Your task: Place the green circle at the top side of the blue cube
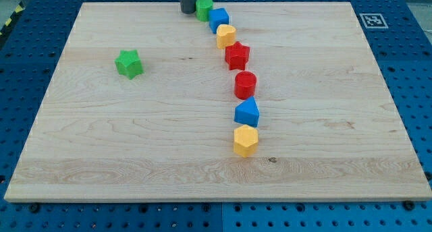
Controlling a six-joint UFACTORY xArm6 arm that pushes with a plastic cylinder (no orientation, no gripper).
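The green circle (204, 8) is a short cylinder at the view's top, near the board's top edge. The blue cube (219, 19) touches it just below and to the right. My tip (187, 11) is the lower end of a dark rod at the view's top; it stands right beside the green circle, on its left, about touching it.
Below the blue cube a curved line of blocks runs down: a yellow block (226, 36), a red star (237, 55), a red cylinder (245, 85), a blue block (248, 113) and a yellow hexagon (246, 140). A green star (129, 63) lies alone at the left. The wooden board (121, 144) rests on a blue pegboard.
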